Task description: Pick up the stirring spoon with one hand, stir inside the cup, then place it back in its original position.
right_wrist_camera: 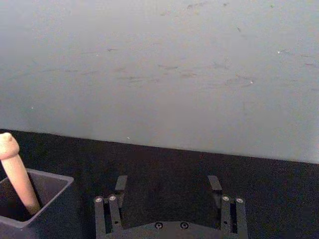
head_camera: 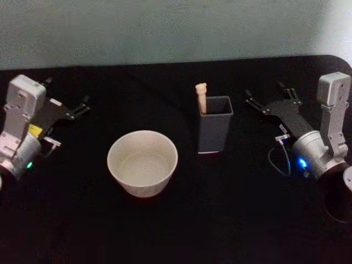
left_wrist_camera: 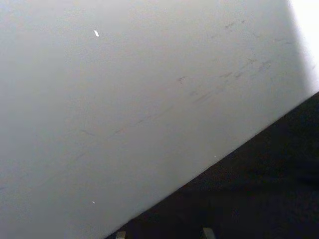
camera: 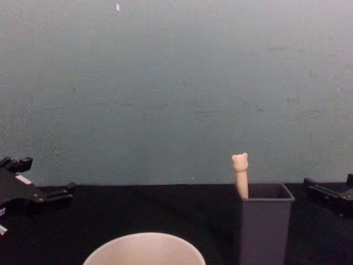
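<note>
The stirring spoon (head_camera: 201, 97) stands in the dark grey square holder (head_camera: 214, 124), its beige bear-topped handle (camera: 240, 175) sticking out of the back left corner; its bowl is hidden inside. The cream cup (head_camera: 142, 163) sits to the left of the holder and nearer to me, with nothing in it. My right gripper (head_camera: 268, 94) hovers open above the table to the right of the holder (right_wrist_camera: 45, 199), holding nothing. Far on the left side, well away from the cup (camera: 144, 249), my left gripper (head_camera: 66, 94) also hovers open with nothing between its fingers.
A black cloth covers the table (head_camera: 181, 231), and a pale grey wall (camera: 176, 83) rises right behind its far edge. A dark round object (head_camera: 336, 201) sits at the right edge near my right wrist. Open cloth lies between cup, holder and both grippers.
</note>
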